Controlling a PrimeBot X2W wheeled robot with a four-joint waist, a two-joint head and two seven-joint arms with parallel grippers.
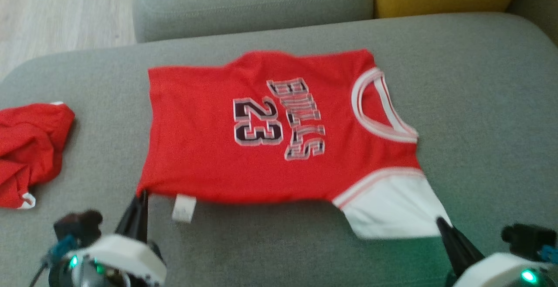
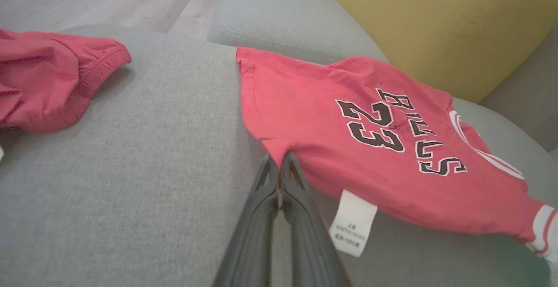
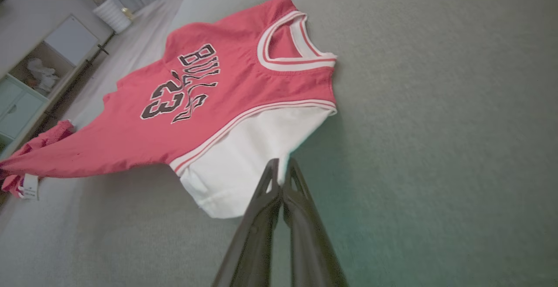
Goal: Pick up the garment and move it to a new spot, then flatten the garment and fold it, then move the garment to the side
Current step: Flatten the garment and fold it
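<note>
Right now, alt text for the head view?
A red Bulls 23 jersey lies spread on a grey sofa seat, neck to the right. The left gripper pinches its hem corner and the right gripper its white sleeve, both shut. Another red garment lies crumpled at far left.

Open cushion point(image 1: 479, 104) right of jersey point(image 1: 261, 147); crumpled cloth point(image 1: 30, 147) left.

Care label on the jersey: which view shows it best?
Left wrist view: the care label hangs close, below the red jersey, printed lines visible. Head view shows it small and blurred; right wrist view, a tiny white tab at far left.
</note>
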